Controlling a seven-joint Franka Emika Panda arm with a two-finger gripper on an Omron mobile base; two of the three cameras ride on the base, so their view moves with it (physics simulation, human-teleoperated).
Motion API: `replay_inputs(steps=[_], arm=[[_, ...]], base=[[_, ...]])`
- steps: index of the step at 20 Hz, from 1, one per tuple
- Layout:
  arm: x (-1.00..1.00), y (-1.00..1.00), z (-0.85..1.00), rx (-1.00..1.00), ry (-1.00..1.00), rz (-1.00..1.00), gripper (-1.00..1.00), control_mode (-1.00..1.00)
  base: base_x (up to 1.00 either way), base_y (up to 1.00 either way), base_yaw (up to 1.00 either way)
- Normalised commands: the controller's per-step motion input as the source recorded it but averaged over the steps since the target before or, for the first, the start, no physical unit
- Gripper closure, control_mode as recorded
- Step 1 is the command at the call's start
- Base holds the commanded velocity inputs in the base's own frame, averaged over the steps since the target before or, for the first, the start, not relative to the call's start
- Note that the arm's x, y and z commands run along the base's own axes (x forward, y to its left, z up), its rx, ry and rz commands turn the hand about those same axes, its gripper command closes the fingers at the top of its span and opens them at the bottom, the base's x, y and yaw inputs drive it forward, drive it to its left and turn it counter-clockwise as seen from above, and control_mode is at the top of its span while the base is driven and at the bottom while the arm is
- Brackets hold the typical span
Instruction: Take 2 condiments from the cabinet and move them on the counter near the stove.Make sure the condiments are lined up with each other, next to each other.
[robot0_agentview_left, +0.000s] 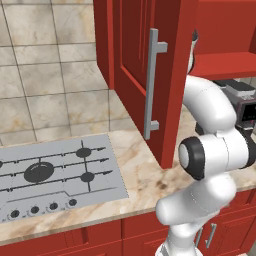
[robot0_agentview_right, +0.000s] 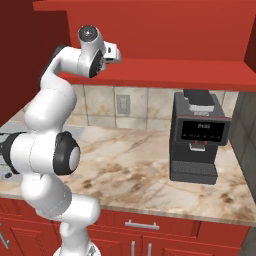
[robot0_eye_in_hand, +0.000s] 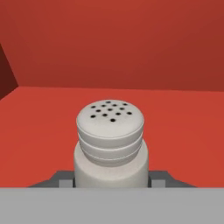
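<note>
A grey-white shaker with a rounded, holed top, one of the condiments, stands upright on the red inner shelf of the cabinet. My gripper is shut on its lower body, one finger on each side. From the right base view, the hand reaches in over the shelf with the arm stretched up. The cabinet's open door with its silver bar handle hides most of the hand from the left. The stove lies in the counter down to the left.
A black coffee machine stands on the counter under the shelf, to the right of the arm. Tiled wall runs behind the stove. The open door hangs over the counter between stove and arm. Red base cabinets line the front.
</note>
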Motion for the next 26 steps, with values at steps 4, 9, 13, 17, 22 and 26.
replay_inputs(steps=[4, 9, 13, 17, 22, 26], arm=[[-0.72, 0.0, 0.0, 0.0, -0.1, 0.0, 1.0, -1.0], [-0.98, -0.08, 0.05, 0.0, -0.1, 0.0, 1.0, -1.0], [-1.0, -0.18, 0.23, 0.0, -0.08, 0.0, 1.0, -1.0], [-1.0, -0.23, 0.12, 0.0, -0.05, 0.01, 1.0, -1.0], [-1.0, -0.1, 0.01, 0.0, 0.0, 0.01, 1.0, -1.0], [-1.0, -0.04, 0.0, 0.0, 0.0, 0.04, 1.0, -1.0]], base=[[0.0, 0.0, 0.0], [0.0, 0.0, 0.0], [0.0, 0.0, 0.0], [0.0, 0.0, 0.0], [0.0, 0.0, 0.0], [0.0, 0.0, 0.0]])
